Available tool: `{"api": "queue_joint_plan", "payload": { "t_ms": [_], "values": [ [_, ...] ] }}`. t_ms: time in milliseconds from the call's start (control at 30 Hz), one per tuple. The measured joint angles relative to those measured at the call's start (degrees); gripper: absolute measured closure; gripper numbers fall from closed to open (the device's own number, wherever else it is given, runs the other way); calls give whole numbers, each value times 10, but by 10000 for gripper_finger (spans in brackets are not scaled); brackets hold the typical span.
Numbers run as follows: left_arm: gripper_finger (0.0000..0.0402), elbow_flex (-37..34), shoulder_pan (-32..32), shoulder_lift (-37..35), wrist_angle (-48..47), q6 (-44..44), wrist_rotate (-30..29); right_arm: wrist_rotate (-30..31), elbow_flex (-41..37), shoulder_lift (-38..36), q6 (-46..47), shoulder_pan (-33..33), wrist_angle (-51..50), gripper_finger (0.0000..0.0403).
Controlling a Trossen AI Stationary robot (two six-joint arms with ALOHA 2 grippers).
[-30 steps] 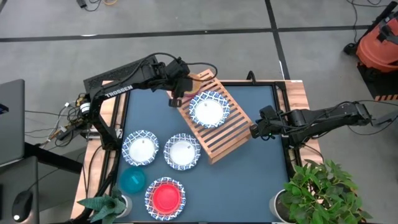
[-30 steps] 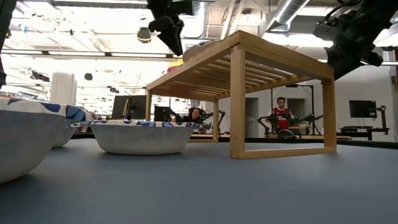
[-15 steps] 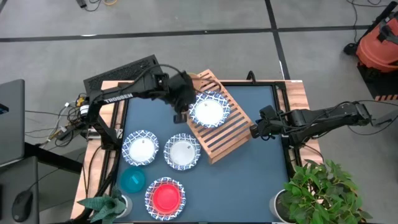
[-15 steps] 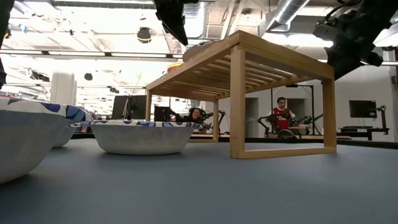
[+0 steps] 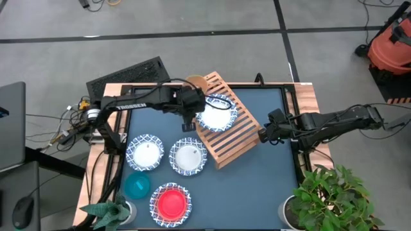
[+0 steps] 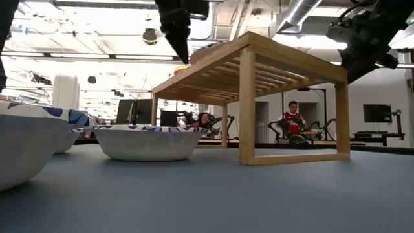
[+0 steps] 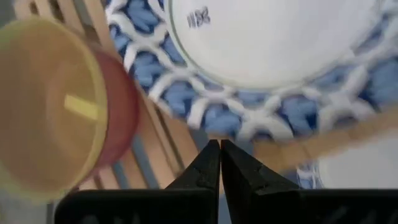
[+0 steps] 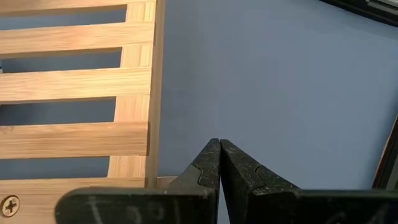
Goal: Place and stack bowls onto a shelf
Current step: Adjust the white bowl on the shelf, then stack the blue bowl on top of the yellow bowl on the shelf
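The light-wood shelf (image 5: 234,138) stands slantwise on the blue table. On its slats rest a white dish with a blue rim (image 5: 216,113) and, at the far corner, a yellow bowl (image 5: 196,83). My left gripper (image 5: 188,123) hovers shut above the shelf's left edge, just beside that dish's rim (image 7: 205,112), holding nothing. In the low view my left gripper (image 6: 182,55) points down, above shelf height. My right gripper (image 5: 263,135) waits shut over the table by the shelf's right side.
Two more white blue-rimmed dishes (image 5: 144,153) (image 5: 188,156) sit on the table near the shelf. A teal bowl (image 5: 136,186) and a red bowl in a white dish (image 5: 170,202) sit at the near edge. Plants stand at both near corners.
My left gripper has moved from the shelf's far corner toward the table's near edge along the shelf's left side, and has shut its fingers with nothing between them. The dish and the yellow bowl stay where they were.
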Motion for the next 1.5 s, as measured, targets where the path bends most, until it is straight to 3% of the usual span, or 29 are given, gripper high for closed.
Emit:
{"api": "queue_joint_plan", "payload": {
  "t_ms": [367, 700, 867, 1067, 1233, 1500],
  "values": [
    [401, -11, -18, 9, 64, -15, 14, 0, 0, 0, 0, 1, 0, 367],
    [401, -9, -71, 5, 91, -28, 71, -1, 0, 0, 0, 1, 0, 367],
    [402, -9, -102, -26, 37, -89, 96, -4, 0, 0, 0, 1, 1, 367],
    [399, -9, -140, -79, -88, -243, 143, -5, 0, 0, 0, 1, 1, 367],
    [368, -9, -215, -98, -143, -287, 181, -4, 0, 0, -1, 1, 2, 367],
    [276, -16, -375, -73, -160, -253, 205, -2, 0, 0, -14, 1, 3, 367]
  ]
}}
